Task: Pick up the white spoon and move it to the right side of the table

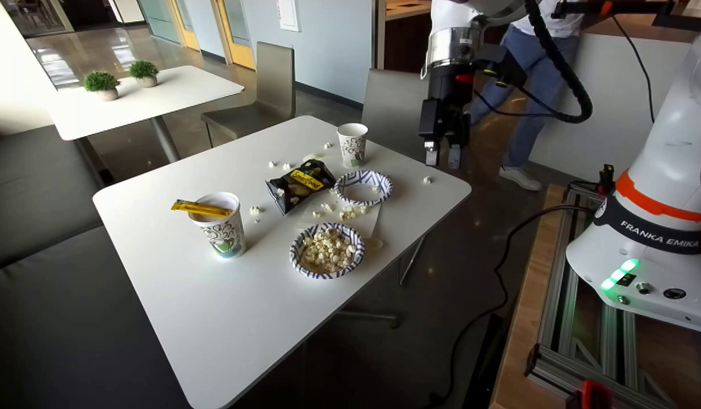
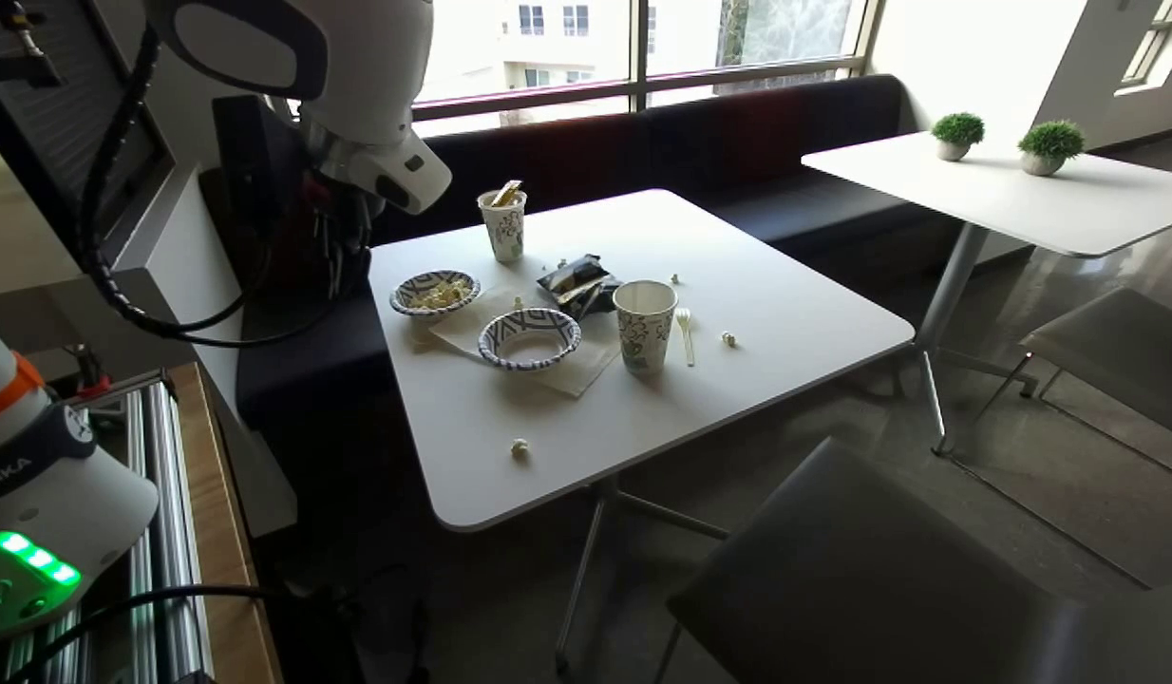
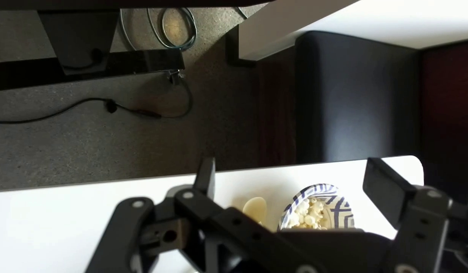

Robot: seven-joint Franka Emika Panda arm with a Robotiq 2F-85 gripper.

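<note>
The white spoon, cream-coloured, shows as a rounded end [image 3: 255, 207] beside the popcorn bowl in the wrist view. The rest of it is hidden behind my gripper parts. In an exterior view its pale end [image 1: 374, 244] lies near the table edge, by the popcorn bowl. The white table [image 1: 174, 312] also shows in an exterior view [image 2: 785, 313]. My gripper [image 1: 443, 156] hangs above the robot-side edge of the table, apart from everything. In the wrist view its fingers [image 3: 296, 184] are wide apart with nothing held. In an exterior view the gripper [image 2: 339, 252] is dark.
On the table stand a popcorn bowl [image 1: 328, 251], an emptier bowl [image 1: 363, 188], a black snack bag [image 1: 303, 183], a cup [image 1: 353, 146] and a cup holding yellow packets [image 1: 221, 230]. A pale fork [image 2: 686, 337] lies by a cup. Loose popcorn and a napkin lie around.
</note>
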